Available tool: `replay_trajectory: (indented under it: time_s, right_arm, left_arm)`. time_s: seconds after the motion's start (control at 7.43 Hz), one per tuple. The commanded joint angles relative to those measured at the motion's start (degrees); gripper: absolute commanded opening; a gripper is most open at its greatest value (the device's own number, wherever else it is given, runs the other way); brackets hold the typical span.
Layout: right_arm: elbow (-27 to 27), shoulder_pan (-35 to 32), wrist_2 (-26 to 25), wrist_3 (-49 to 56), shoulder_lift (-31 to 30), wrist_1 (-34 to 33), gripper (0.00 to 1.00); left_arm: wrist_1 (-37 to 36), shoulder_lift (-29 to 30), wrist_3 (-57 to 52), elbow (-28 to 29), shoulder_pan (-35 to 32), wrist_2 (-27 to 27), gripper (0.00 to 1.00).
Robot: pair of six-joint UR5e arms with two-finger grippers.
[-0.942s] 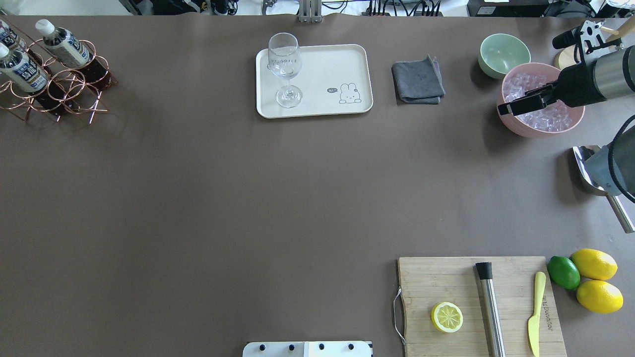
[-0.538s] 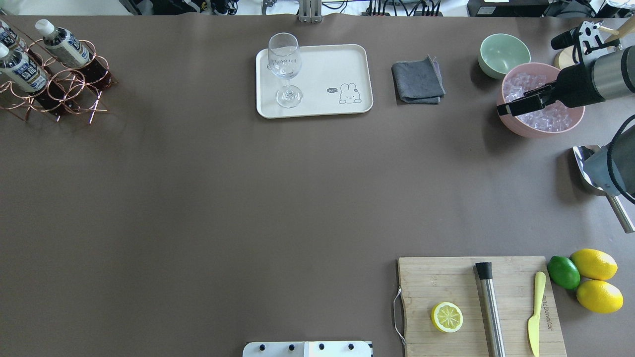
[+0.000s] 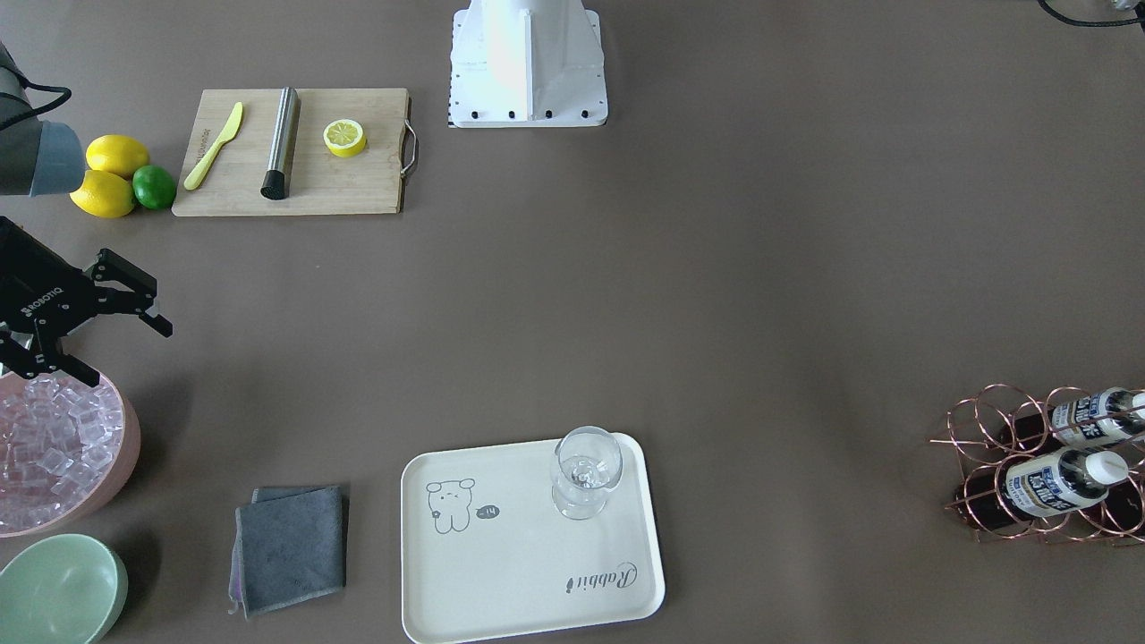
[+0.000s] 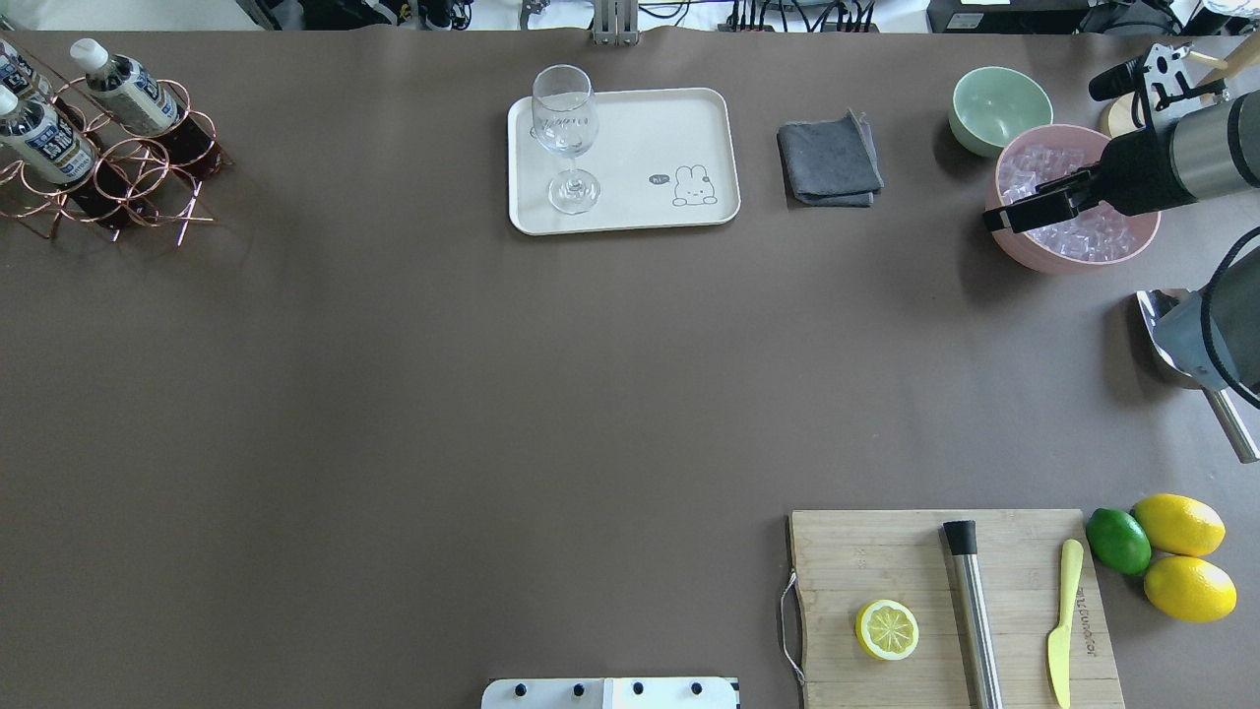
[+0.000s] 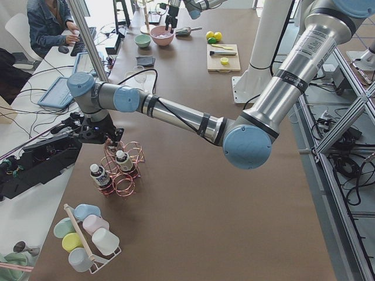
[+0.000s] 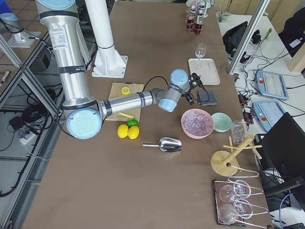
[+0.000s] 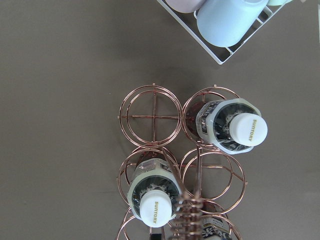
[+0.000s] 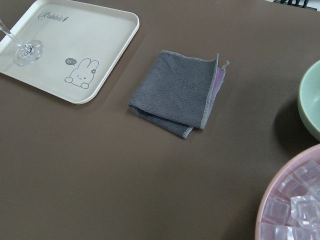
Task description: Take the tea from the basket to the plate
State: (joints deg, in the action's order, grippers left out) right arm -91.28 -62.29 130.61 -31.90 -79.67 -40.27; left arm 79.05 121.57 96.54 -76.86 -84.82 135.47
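The copper wire basket stands at the far left of the table, but at the far right in the front-facing view. It holds three tea bottles with white caps. The left wrist view looks straight down on them, with no fingers in sight. My left gripper hovers over the basket; I cannot tell whether it is open or shut. The cream plate carries a wine glass. My right gripper is open and empty over the near edge of a pink ice bowl.
A grey cloth and a pale green bowl lie right of the plate. A metal scoop, a cutting board with half a lemon, a muddler and a knife, and whole citrus are on the right. A cup rack is beside the basket.
My right arm has shifted very slightly over the ice bowl. The bottles, basket and plate have not moved.
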Motion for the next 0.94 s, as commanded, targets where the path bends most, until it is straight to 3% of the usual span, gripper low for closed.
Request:
replay_trajectory:
  time_s: [0.0, 0.13, 0.27, 0.54, 0.81]
  right_arm:
    - [-0.04, 0.15, -0.26, 0.08, 0.04, 0.02, 0.99]
    - [-0.21, 0.59, -1.13, 0.08, 0.39, 0.02, 0.99]
    - [-0.3, 0.59, -1.14, -0.09, 0.48, -0.07, 0.99]
    - [-0.3, 0.33, -1.14, -0.09, 0.48, -0.07, 1.0]
    - [-0.47, 0.33, -1.14, 0.0, 0.04, 0.1, 1.0]
  left_arm:
    - [0.05, 0.77, 0.05, 0.66, -0.08, -0.38, 0.0]
    - [-1.78, 2.26, 0.57, 0.57, -0.61, -0.47, 0.0]
    - [-10.93, 5.05, 0.49, -1.26, -2.27, -0.3, 0.0]
    - [-25.01, 4.73, 2.32, -17.45, -1.42, 0.06, 0.0]
    - [-28.85, 4.2, 18.43, -30.57, 1.56, 0.75, 0.0]
